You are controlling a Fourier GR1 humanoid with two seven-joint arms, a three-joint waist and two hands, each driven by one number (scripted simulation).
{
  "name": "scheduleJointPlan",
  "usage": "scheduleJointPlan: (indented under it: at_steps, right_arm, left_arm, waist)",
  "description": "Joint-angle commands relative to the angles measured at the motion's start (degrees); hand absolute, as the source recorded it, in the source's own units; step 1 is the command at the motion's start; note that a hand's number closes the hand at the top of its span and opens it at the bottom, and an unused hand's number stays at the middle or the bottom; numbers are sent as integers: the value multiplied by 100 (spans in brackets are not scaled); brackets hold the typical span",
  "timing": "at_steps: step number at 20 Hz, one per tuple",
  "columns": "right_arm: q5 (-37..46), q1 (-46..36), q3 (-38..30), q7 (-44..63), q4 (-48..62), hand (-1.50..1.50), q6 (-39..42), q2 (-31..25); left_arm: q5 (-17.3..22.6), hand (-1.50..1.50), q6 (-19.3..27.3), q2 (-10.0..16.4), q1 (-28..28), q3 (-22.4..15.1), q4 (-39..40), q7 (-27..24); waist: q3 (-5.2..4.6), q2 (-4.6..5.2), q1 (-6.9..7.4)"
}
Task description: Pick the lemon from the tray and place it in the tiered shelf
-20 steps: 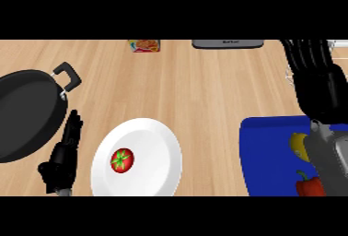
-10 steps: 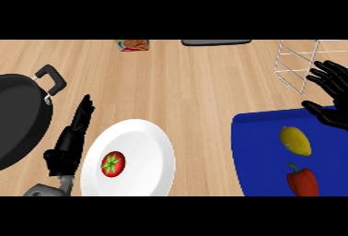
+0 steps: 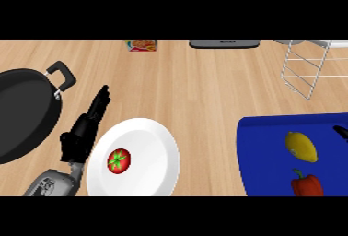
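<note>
Where the wood-grain tabletop spreads, a blue tray lies lower right, the thin wire tiered shelf upper right. The left hand, lower left, shows straight, open fingers. The oval yellow lemon rests on the tray; the right hand, a sliver at the right edge, is unreadable.

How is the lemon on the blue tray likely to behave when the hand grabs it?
The lemon looks oval and smooth, so it may roll or slip sideways if pinched off-centre. It lies loose on the flat blue tray, apart from the red pepper, so a nudge could slide it. Probably rigid, not fragile.
</note>
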Motion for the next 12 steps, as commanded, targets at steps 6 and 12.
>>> scheduleJointPlan:
  at_steps: [6,12]
  right_arm:
    - [712,-33,563,-237,523,-150,1918,-1243]
    - [1059,-55,920,684,-618,-150,1769,-1436]
  left_arm:
    - [26,0,-324,-34,-346,198,345,90]
    - [-134,0,-345,-210,-104,203,371,-137]
  waist:
    - [-25,-48,66]
    - [-35,-75,21]
